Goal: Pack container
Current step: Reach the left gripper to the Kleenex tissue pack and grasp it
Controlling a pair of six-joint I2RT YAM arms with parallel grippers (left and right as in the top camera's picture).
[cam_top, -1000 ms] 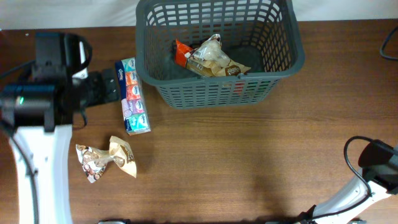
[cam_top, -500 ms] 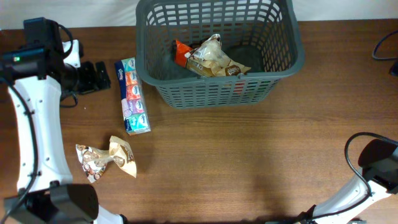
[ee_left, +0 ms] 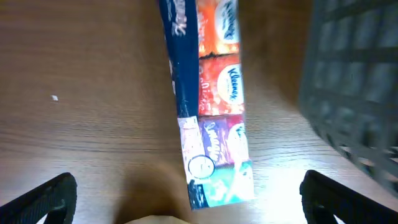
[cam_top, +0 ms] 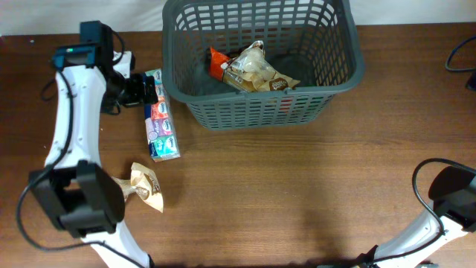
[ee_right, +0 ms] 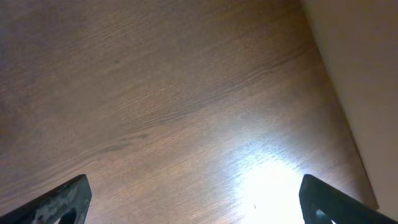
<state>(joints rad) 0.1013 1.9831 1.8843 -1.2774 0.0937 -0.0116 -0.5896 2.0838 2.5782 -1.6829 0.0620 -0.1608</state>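
The container (cam_top: 253,112), a dark grey slotted basket, stands at the table's far middle with a beige snack bag (cam_top: 256,71) and an orange packet (cam_top: 217,62) inside. Left of it a long multicolour tissue pack (cam_top: 162,117) lies flat on the wood. My left gripper (cam_top: 151,92) is open above the pack's far end. In the left wrist view the tissue pack (ee_left: 211,106) runs down the middle toward my open left gripper (ee_left: 194,202), with the container's wall (ee_left: 360,74) at the right. My right gripper (ee_right: 202,202) is open over bare wood.
A brown and white snack bag (cam_top: 146,186) lies on the table near the front left, partly hidden by the left arm's base (cam_top: 78,201). The right arm's base (cam_top: 450,197) sits at the front right. A table edge (ee_right: 339,93) shows in the right wrist view.
My left arm has swung round and its gripper has moved right, from beside the tissue pack to over its far end. The right arm has moved down slightly.
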